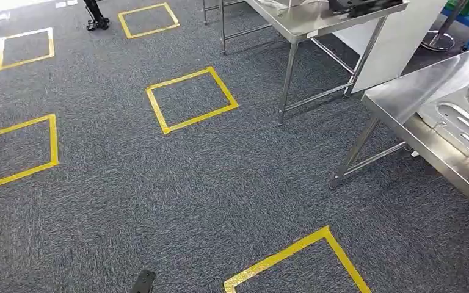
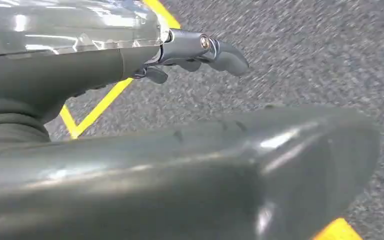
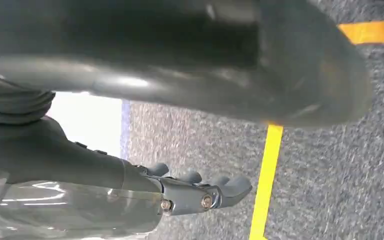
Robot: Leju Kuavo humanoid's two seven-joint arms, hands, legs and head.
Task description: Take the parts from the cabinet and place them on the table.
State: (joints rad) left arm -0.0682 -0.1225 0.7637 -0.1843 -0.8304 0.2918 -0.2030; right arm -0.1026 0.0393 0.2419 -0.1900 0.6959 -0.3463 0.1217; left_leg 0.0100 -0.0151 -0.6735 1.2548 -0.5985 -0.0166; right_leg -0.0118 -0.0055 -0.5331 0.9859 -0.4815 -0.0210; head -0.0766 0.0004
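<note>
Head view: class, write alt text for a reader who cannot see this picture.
Grey carpet marked with yellow tape squares fills most of the frame. At right stands a steel table carrying a grey moulded tray, with a second steel table behind it at the top.

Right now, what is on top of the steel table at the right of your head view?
On the near steel table lies a grey metal tray holding flat curved parts. The frame edge cuts off the rest, so more parts cannot be ruled out.
</note>
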